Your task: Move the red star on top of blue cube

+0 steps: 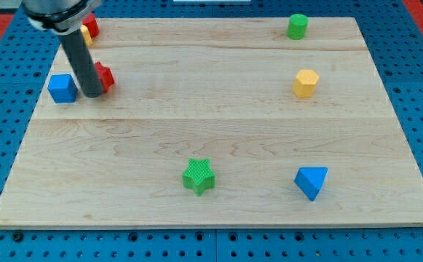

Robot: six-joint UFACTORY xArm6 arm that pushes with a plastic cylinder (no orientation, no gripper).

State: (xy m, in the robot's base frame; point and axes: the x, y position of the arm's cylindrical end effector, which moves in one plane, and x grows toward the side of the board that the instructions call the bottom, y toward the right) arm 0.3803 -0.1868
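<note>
The blue cube (62,88) sits near the board's left edge. A red block (105,76), partly hidden behind my rod, lies just right of the cube; its shape is hard to make out. My tip (92,94) rests on the board between the two, touching or nearly touching the red block's left side, a short gap right of the cube. Another red block (91,25) shows at the view's top left, partly hidden by the arm.
A yellow block (86,33) peeks out beside the arm at top left. A green cylinder (297,26) is at top right, a yellow hexagonal block (306,83) below it. A green star (198,177) and a blue triangle (311,181) sit near the bottom.
</note>
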